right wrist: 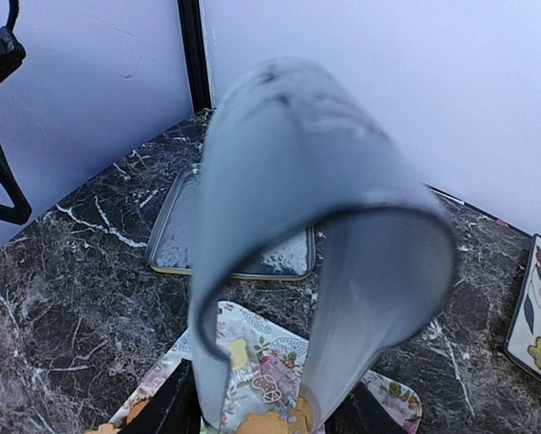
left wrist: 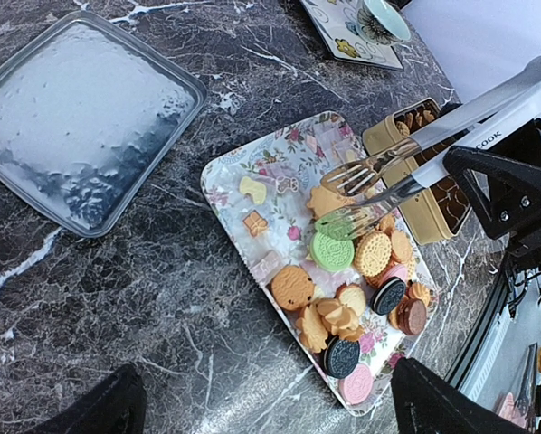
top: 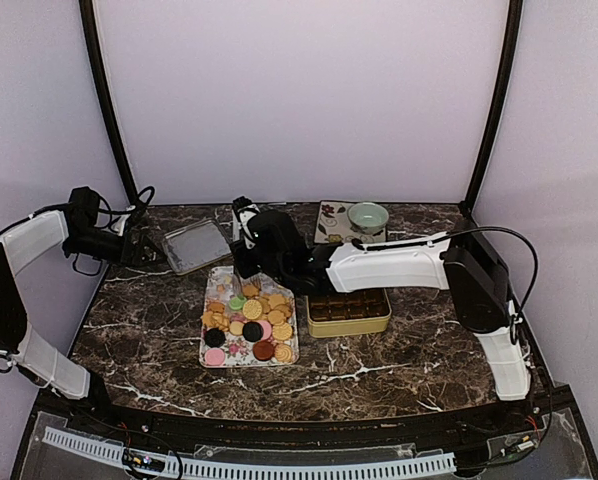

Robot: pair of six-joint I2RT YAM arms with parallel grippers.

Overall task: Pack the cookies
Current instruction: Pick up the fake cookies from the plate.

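The cookies (top: pixel 251 322) lie heaped on a flowery tray (top: pixel 217 285): tan, green, pink and dark discs (left wrist: pixel 332 250). My right gripper (top: pixel 264 250) is shut on metal tongs (left wrist: pixel 406 167), whose forked tips hover just over the green cookie and the tan ones beside it. I cannot see anything between the tips. In the right wrist view the tongs' bent end (right wrist: pixel 307 226) fills the frame, clamped between my fingers (right wrist: pixel 166 407). My left gripper (left wrist: pixel 275 416) stands open over bare marble left of the tray, holding nothing.
A gold tin (top: pixel 349 312) with cookies in its compartments sits right of the tray. Its lid (top: pixel 197 245) lies at the back left. A green bowl (top: pixel 367 215) stands on a flowery plate (top: pixel 331 222) at the back. Walls close in on three sides.
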